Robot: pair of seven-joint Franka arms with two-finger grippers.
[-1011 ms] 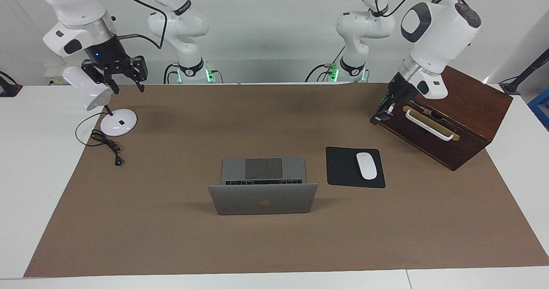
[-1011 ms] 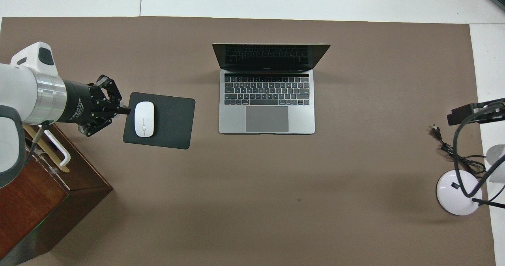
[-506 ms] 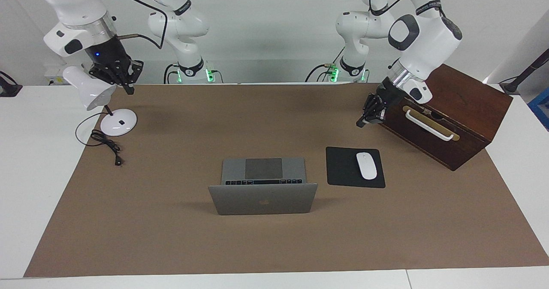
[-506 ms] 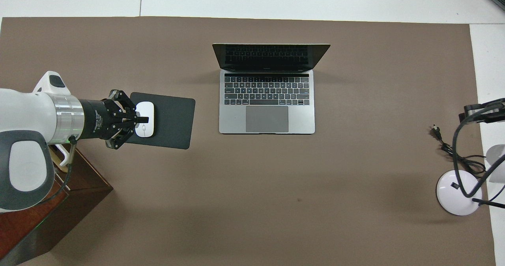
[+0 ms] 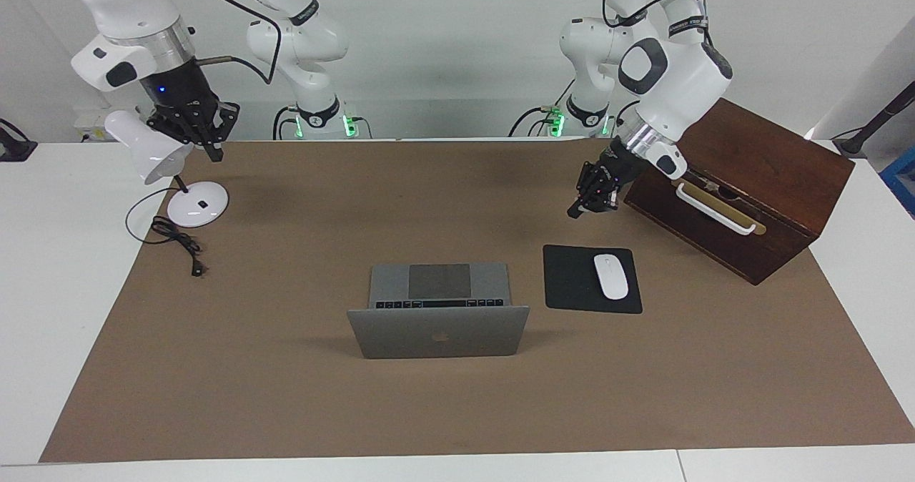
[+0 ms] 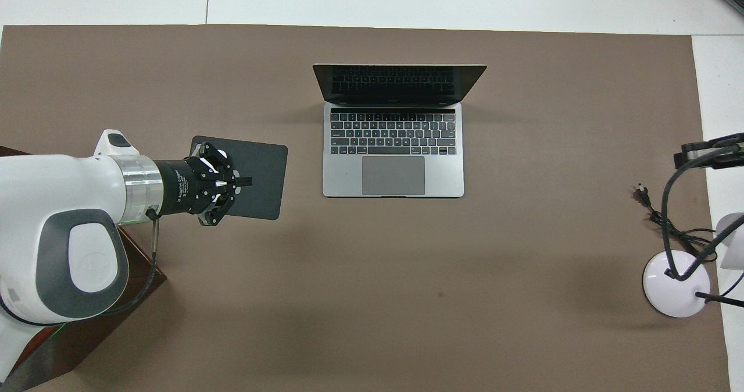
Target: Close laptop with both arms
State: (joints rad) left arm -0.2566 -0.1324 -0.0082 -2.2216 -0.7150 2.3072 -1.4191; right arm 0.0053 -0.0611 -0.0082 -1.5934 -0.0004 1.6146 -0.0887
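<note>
Since the earlier frames, the left arm's end effector (image 5: 580,209) has left the wooden box (image 5: 758,182) and now hangs over the mouse pad (image 5: 572,278). Its fingertips meet and hold nothing. In the overhead view it (image 6: 243,181) covers the white mouse (image 5: 610,276), but the facing view shows it raised and well apart from the mouse.

The right arm's end effector (image 5: 211,150) hangs beside the head of the white desk lamp (image 5: 146,149), toward the right arm's end of the desk. It has closed, fingertips together, empty.

The laptop (image 5: 439,310) stands open near the middle of the brown mat (image 5: 286,396), keyboard toward the robots, lid (image 6: 400,84) upright with its logo facing away from them. The mouse pad lies just beside it, toward the left arm's end.

Judgement: closed fingertips suit pushing a lid rather than gripping it. The task has scarcely begun; neither end effector is near the lid. Each arm must reach a top corner of the lid, so that pressure is even and the base does not slide.
</note>
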